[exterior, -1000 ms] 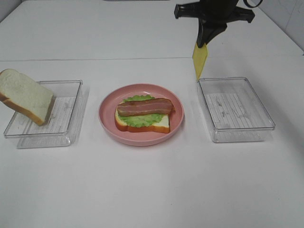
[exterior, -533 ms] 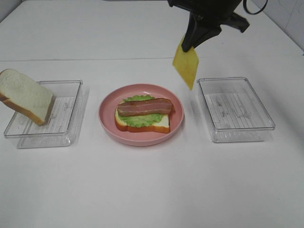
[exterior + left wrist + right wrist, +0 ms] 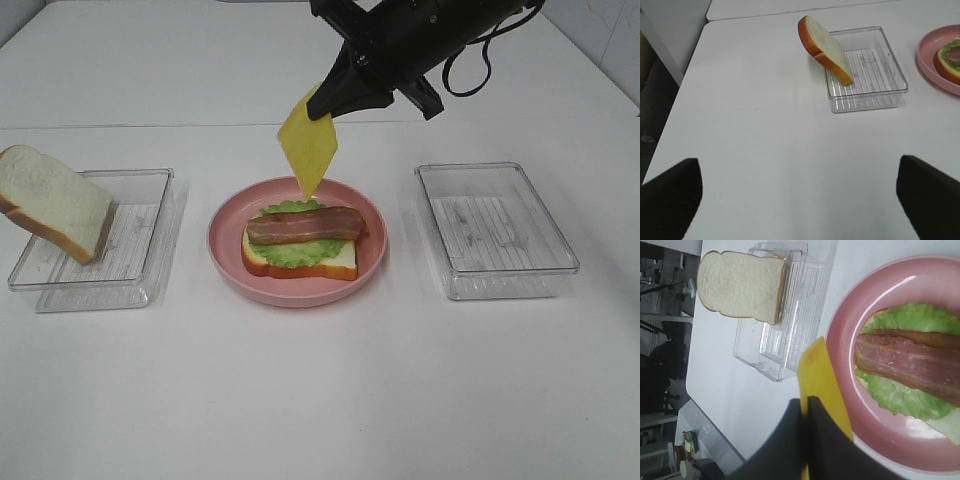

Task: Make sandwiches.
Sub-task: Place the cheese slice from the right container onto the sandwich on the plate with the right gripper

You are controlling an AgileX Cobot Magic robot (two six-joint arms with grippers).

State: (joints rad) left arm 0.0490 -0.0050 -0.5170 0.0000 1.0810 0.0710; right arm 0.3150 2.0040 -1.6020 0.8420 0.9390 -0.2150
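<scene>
My right gripper (image 3: 328,105) is clamped tight on one upper corner of the cheese slice (image 3: 308,150), which hangs on edge like a diamond with its lowest corner pointing down at the far side of the pink plate (image 3: 225,250). On that plate sits the open stack: bottom bread slice (image 3: 340,265), lettuce leaf (image 3: 290,252) and bacon strip (image 3: 305,225) on top. The bacon's long axis runs side to side in the overhead view. The relation that matters is that the stack lies below the cheese and a little toward the camera side, with the cheese's tip just above the far edge of the lettuce and not touching it. My right arm reaches in from the right and slopes down across the middle, so it is plainly the nearer arm. I judge the coming move calls for a short shift toward the near side and a lowering that lets the hanging sheet fold flat over the bacon. My left gripper (image 3: 800,200) has its jaws spread wide and holds nothing, well off to the left. A second bread slice (image 3: 50,200) leans on the left tray (image 3: 140,255), with another clear tray (image 3: 495,230) on the right of the surface (image 3: 320,400).
</scene>
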